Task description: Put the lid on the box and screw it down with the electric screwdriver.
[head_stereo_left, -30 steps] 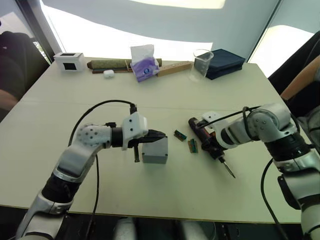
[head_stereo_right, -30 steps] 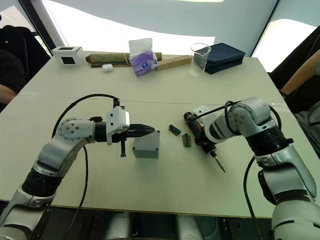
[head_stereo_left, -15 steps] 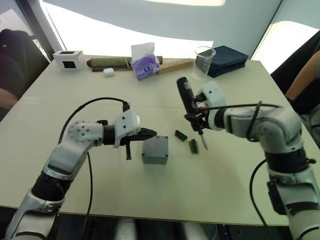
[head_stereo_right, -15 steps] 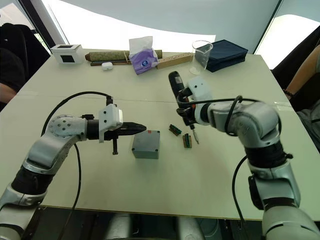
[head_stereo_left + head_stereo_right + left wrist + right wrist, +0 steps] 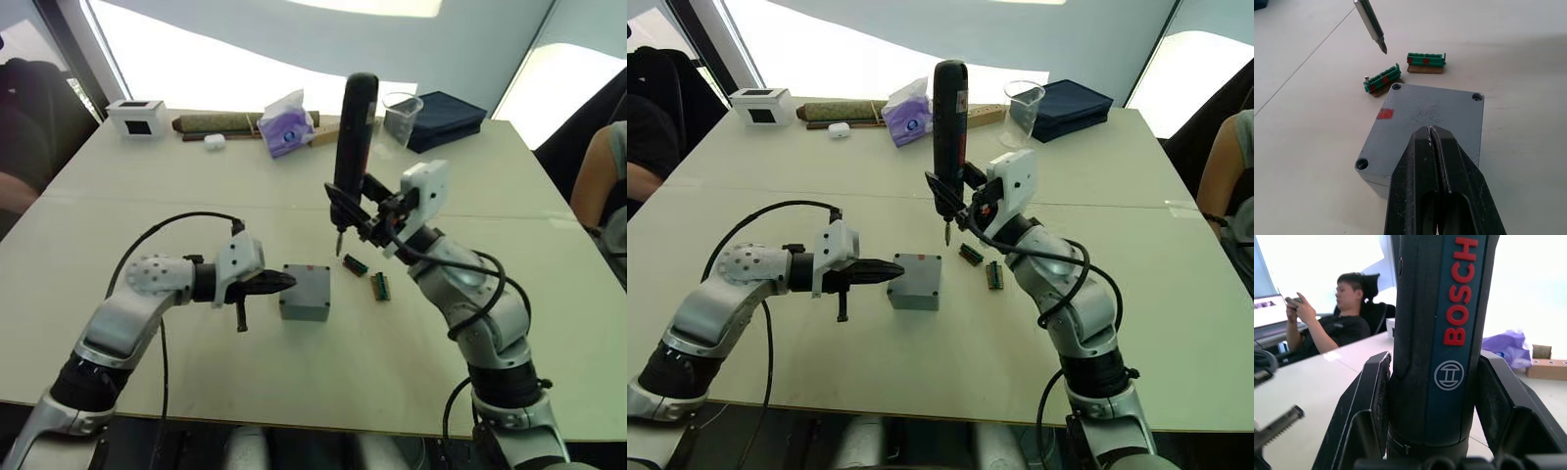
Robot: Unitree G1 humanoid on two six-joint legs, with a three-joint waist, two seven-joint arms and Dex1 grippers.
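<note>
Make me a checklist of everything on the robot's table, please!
Surface: pale table, no spills seen.
Job's things: grey lid sits on the box; screwdriver held upright, bit above the table beyond the box.
Clutter: two green boards, tissue pack, plastic cup, dark blue pouch, white box, wooden strip.
Grippers: left gripper shut, tips over the lid's left edge; right gripper shut on the screwdriver.
Cables: black cable loops over left arm.
Surroundings: a seated person.
</note>
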